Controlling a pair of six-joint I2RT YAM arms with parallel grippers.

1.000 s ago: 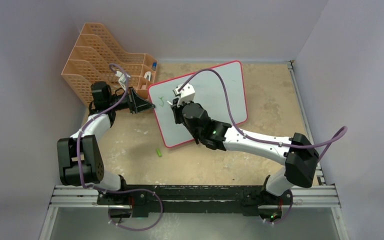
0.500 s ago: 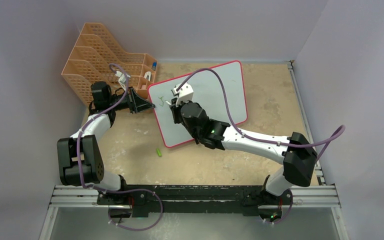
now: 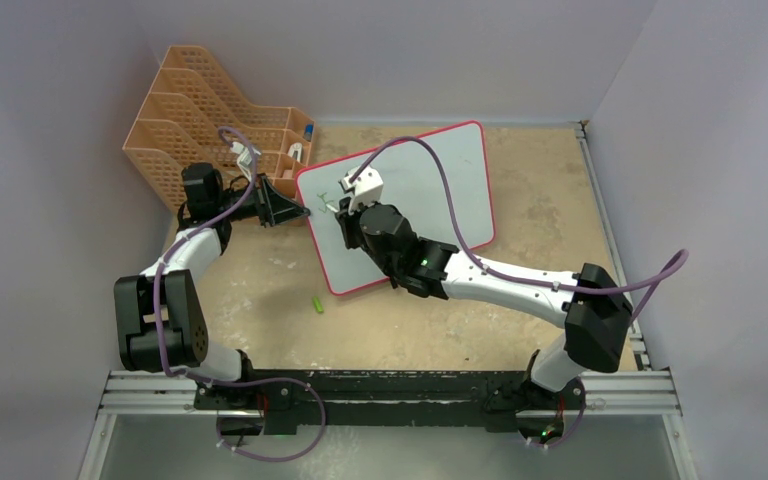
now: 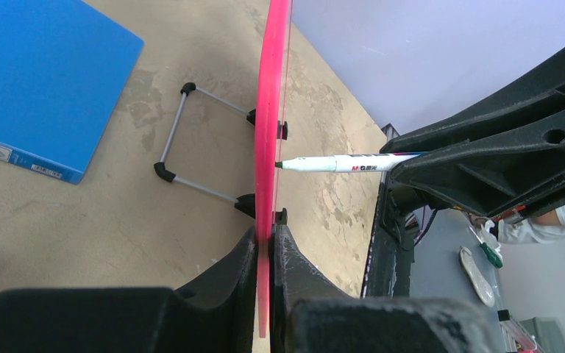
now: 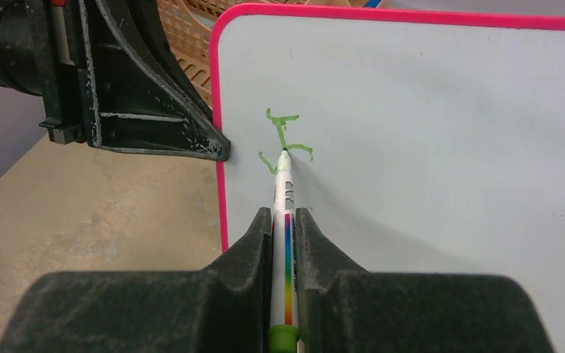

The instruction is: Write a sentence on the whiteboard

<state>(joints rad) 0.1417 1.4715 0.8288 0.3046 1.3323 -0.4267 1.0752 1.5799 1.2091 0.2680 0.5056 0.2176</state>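
One whiteboard (image 3: 450, 180) stood mid-table, and the left gripper (image 4: 265, 239) pinched its nine o'clock edge. The right gripper (image 5: 285, 220) clamped one marker (image 5: 282, 184), its tip touching the sentence (image 5: 281, 131), which was just one green letter near the board's ten o'clock corner.

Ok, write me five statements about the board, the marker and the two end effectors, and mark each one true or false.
1. The left end effector is clamped on the pink edge of the whiteboard. True.
2. The marker in the right end effector hangs clear of the board. False: its tip touches the board at the green strokes.
3. The writing is red. False: it is green.
4. A small green object lies on the table by the board's near corner. True.
5. The full sentence is on the board. False: only a few strokes show, near its left edge.
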